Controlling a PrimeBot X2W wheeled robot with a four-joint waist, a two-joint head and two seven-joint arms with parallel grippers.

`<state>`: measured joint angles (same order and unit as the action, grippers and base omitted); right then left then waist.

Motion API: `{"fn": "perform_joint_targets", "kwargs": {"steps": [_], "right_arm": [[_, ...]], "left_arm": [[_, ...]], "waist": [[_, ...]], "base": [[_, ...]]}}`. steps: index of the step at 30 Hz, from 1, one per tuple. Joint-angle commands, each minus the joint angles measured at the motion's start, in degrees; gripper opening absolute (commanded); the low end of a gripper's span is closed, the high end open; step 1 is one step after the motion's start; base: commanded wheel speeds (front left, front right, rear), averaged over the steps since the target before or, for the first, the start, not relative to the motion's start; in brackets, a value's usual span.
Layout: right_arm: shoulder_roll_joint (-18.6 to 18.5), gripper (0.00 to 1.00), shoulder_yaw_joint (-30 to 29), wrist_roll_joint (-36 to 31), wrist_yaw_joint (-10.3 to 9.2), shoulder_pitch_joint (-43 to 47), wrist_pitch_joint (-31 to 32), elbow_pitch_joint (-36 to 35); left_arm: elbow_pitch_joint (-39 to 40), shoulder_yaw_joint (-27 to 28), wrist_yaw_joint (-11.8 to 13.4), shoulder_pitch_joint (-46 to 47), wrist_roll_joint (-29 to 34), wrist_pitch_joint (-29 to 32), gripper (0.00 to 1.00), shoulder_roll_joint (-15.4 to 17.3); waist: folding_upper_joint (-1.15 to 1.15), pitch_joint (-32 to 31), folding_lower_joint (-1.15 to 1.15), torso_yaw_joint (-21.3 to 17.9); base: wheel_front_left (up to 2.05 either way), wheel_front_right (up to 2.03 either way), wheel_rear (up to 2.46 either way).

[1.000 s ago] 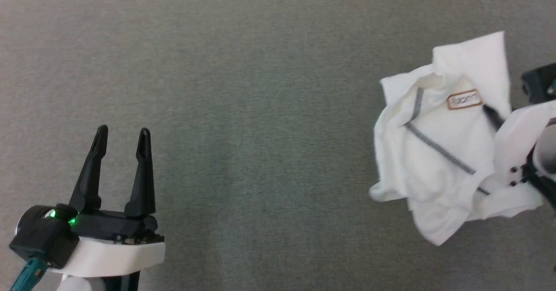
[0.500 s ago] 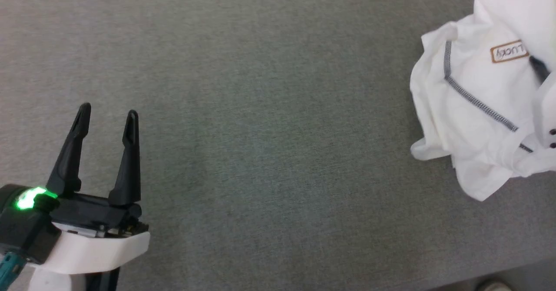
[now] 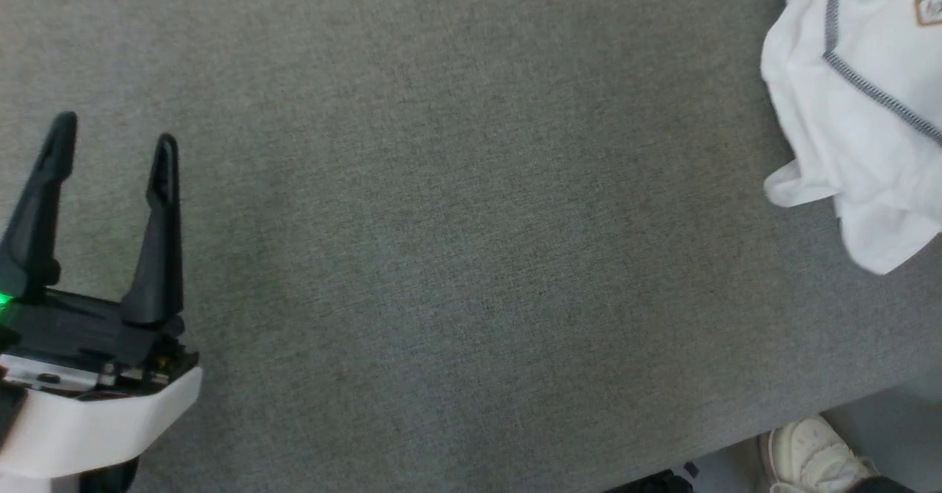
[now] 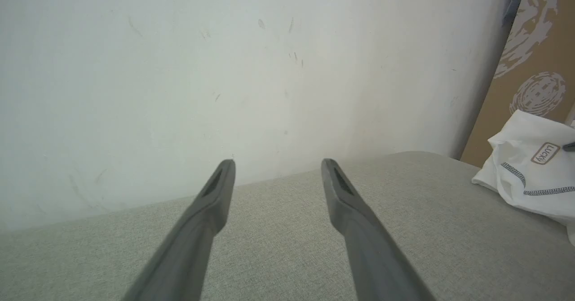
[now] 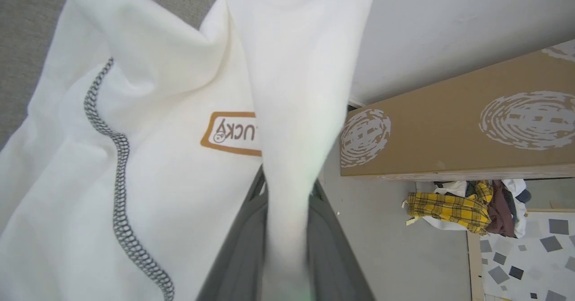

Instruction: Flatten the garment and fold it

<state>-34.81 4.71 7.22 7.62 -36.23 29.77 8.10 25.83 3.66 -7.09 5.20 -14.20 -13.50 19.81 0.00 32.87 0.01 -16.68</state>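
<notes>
Grey woven fabric surface (image 3: 471,257) across the head view, backed in the left wrist view by a plain white wall (image 4: 179,67) with faint scuff marks. At the lower left of the head view, left gripper (image 3: 115,131) over bare surface, its two long dark fingers (image 4: 202,229) spread wide with nothing between them.

Well apart from it, at the far right and cut by the frame edge, crumpled white thin-fabric shirt (image 3: 846,132) with dark grey zigzag stitching (image 3: 868,88) along a seam. On the chest, small brown-bordered patch (image 4: 545,152): "LUCKY" legible in the left wrist view, turned on end; upside down in the right wrist view, its right end tucked behind a fold; too small to read in the head view.

In the right wrist view, right gripper (image 5: 287,188) closed on a tall fold of the shirt, cloth pinched between the dark grey fingers (image 5: 238,256) and rising up that view, tips hidden by it. Patch just left of that fold, stitching further left. Seemingly lifted partly off the surface there.

Right of the shirt, brown cardboard panel (image 5: 449,130) printed with white round marks, beside the wall. Below it, grey floor (image 5: 395,247) and a heap of clothes topped by yellow plaid cloth (image 5: 449,206). At the bottom right of the head view, pale shoe (image 3: 809,456) beside the surface's edge.
</notes>
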Motion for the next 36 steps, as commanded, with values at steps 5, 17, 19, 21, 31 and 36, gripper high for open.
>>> {"fn": "perform_joint_targets", "kwargs": {"steps": [5,17,19,21,31,36], "right_arm": [[-0.6,0.00,-2.0,-2.5,-0.13,-3.2,-2.8,2.7],[1.2,0.47,-5.8,-6.8,-0.13,-5.2,-6.0,9.0],[1.4,1.00,-6.1,-7.5,-0.13,-5.4,-6.4,9.5],[1.5,1.00,-6.4,-8.1,-0.13,-5.4,-6.5,10.0],[0.7,1.00,-7.0,-8.1,-0.13,-5.2,-7.6,12.3],[1.2,1.00,-7.1,-8.1,-0.13,-3.8,-9.8,12.7]], "left_arm": [[2.3,1.4,0.0,1.5,0.2,0.2,1.00,1.7],[4.6,3.2,0.7,2.8,-0.1,-0.7,1.00,2.3],[4.3,3.0,0.6,2.8,-0.1,-0.8,1.00,2.3],[4.0,2.8,0.6,2.8,-0.1,-0.8,1.00,2.3],[1.2,1.9,1.1,2.7,0.3,-1.3,1.00,0.6],[-1.1,1.1,1.2,1.9,0.2,-1.4,1.00,-1.5]], "waist": [[0.00,6.0,-0.01,-1.1],[0.00,9.1,-0.01,-0.7],[0.00,9.0,-0.01,-0.8],[0.00,8.6,-0.01,-0.8],[0.00,4.2,-0.01,-0.4],[0.00,-0.6,-0.01,0.4]], "base": [[0.00,0.00,0.00],[0.00,0.00,0.00],[0.00,0.00,0.00],[0.00,0.00,0.00],[0.00,0.00,0.00],[0.00,0.00,0.00]]}}
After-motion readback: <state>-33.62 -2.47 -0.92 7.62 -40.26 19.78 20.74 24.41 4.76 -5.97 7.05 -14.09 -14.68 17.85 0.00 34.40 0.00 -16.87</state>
